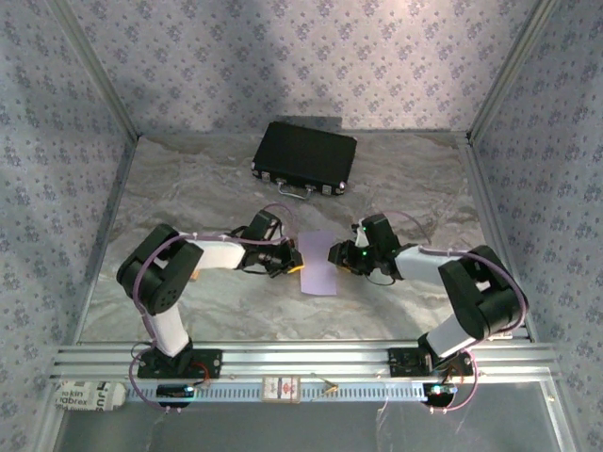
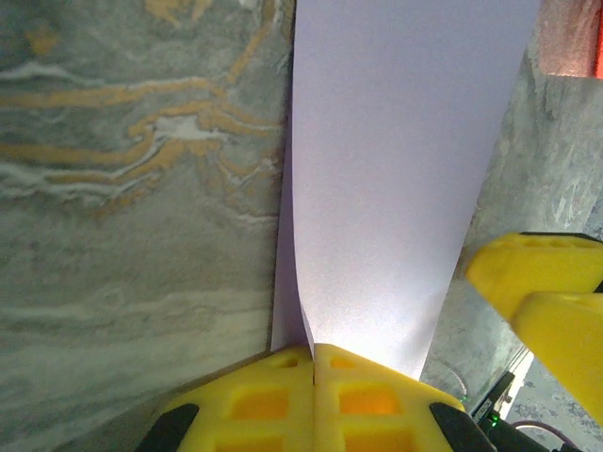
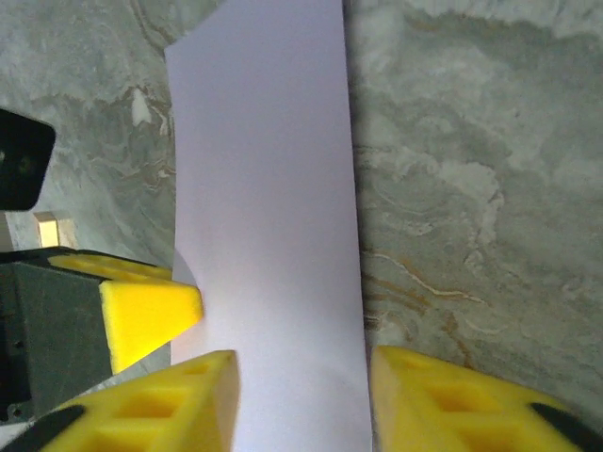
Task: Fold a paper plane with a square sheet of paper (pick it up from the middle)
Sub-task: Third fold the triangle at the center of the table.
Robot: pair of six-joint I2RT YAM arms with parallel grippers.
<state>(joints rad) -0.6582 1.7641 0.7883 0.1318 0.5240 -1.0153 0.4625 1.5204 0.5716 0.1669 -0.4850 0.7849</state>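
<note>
Mid-table, lilac sheet (image 1: 318, 266), black case (image 1: 304, 159) well behind, left gripper (image 2: 313, 354) clenched on sheet, right gripper (image 3: 301, 372) released

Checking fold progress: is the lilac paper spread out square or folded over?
Folded, it seems: the paper is a narrow rectangle, not a square, with a second layer's edge showing by the shut left gripper.

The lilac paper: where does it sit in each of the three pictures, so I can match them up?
Top external: the lilac paper sits just below the picture's centre.
Left wrist: the paper runs from bottom centre to the top edge.
Right wrist: the paper is a tall strip left of centre.
Shared landmark: the left gripper, yellow fingers shut on the paper's edge.
</note>
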